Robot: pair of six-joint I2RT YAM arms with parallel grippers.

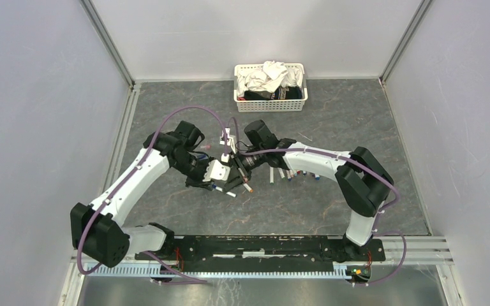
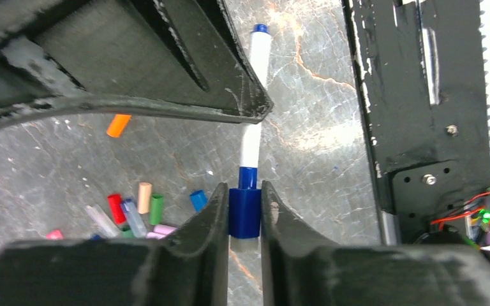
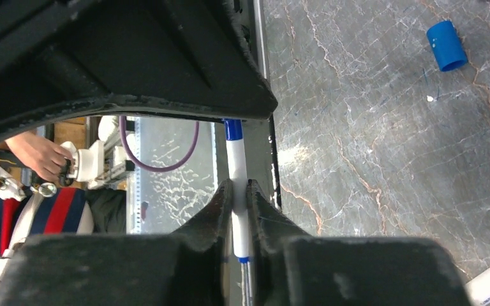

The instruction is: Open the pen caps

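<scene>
A white pen (image 2: 252,137) with a blue tail end is held in the air between both arms over the table's middle. My left gripper (image 2: 242,191) is shut on its blue cap (image 2: 245,212), which still sits on the pen. My right gripper (image 3: 235,191) is shut on the white barrel (image 3: 236,159) of the same pen. In the top view the left gripper (image 1: 233,167) and right gripper (image 1: 246,162) meet tip to tip. Loose caps lie on the table below: orange (image 2: 118,125), red (image 2: 115,207), green (image 2: 157,208), blue (image 2: 198,200).
More white pens (image 1: 296,173) lie in a row just right of the grippers, and others (image 1: 228,190) lie below the left gripper. A white basket (image 1: 270,102) of cloths stands at the back. Another loose blue cap (image 3: 447,45) lies on the grey marbled table.
</scene>
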